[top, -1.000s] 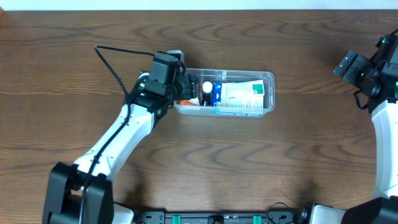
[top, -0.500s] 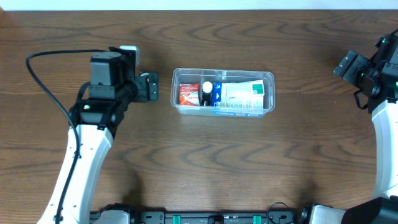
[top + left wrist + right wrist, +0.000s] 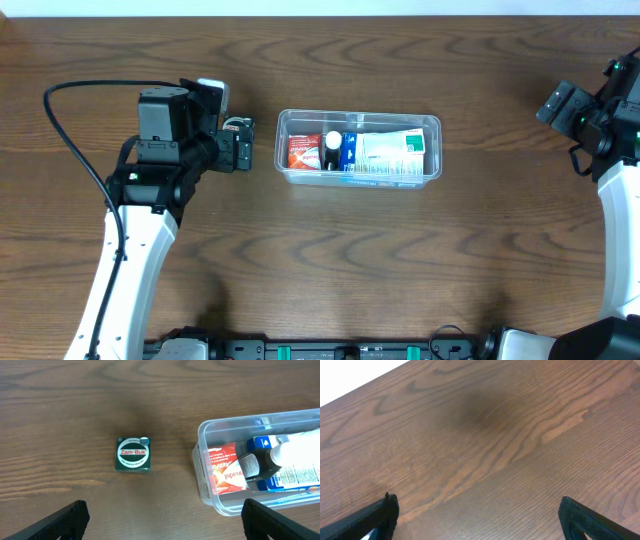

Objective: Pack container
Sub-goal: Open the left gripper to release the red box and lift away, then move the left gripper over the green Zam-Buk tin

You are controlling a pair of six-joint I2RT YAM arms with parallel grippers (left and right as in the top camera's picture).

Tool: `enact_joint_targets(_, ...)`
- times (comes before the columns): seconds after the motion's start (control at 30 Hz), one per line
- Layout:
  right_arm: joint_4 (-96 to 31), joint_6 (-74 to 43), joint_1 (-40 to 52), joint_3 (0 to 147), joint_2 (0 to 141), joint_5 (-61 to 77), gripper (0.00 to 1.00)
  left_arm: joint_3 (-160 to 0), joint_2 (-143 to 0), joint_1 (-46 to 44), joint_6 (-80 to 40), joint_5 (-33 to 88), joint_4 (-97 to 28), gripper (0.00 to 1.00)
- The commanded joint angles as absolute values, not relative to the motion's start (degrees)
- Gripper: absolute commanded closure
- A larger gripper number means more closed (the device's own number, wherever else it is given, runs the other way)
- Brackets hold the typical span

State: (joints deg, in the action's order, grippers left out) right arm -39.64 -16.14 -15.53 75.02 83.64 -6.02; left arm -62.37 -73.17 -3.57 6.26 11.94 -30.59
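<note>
A dark brown wooden table (image 3: 400,250) with broad wavy grain fills every view, spreading beneath and on all sides of the left pincer (image 3: 243,143) and the right pincer (image 3: 477,510). Past the table's far edge, ahead and to the left of the right pincer, lies a plain white surface (image 3: 350,375); whether it is wall or floor cannot be told. The light is soft and even, leaving only a faint dark shadow (image 3: 480,410) on the wood ahead of the right pincer.

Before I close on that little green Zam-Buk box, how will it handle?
The green box lies flat and squat, so it probably won't tip or roll. It looks small and rigid, likely light, so a nudge may slide it across the smooth table. Nothing touches it; the container sits apart.
</note>
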Motion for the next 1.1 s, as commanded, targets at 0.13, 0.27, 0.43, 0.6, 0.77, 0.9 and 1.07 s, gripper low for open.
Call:
enact_joint_targets(0.13,-39.68,-16.91,-15.90,75.26,83.59,-6.20,0.01,-71.31,-76.90,0.82,3.84,12.43,-33.23,0.02)
enact_joint_targets(0.27,-39.68,-16.91,-15.90,75.26,83.59,-6.20,0.01,-78.85,-81.62,2.74,5.63,12.38,-37.60,0.02)
enact_joint_targets(0.43,-39.68,-16.91,-15.90,75.26,83.59,-6.20,0.01,-85.80,-89.30,4.03,6.42,12.38,-40.99,0.02)
enact_joint_targets(0.6,-39.68,-16.91,-15.90,75.26,83.59,-6.20,0.01,-86.87,-96.07,4.01,6.61,12.38,-41.12,0.02)
enact_joint_targets(0.77,-39.68,-16.91,-15.90,75.26,83.59,-6.20,0.01,-86.87,-101.62,4.01,8.38,12.36,-41.30,0.02)
enact_joint_targets(0.9,-39.68,-16.91,-15.90,75.26,83.59,-6.20,0.01,-86.87,-104.31,4.01,8.38,12.34,-40.69,0.02)
enact_joint_targets(1.07,-39.68,-16.91,-15.90,75.26,83.59,-6.20,0.01,-86.87,-106.59,3.88,8.60,12.40,-39.83,0.02)
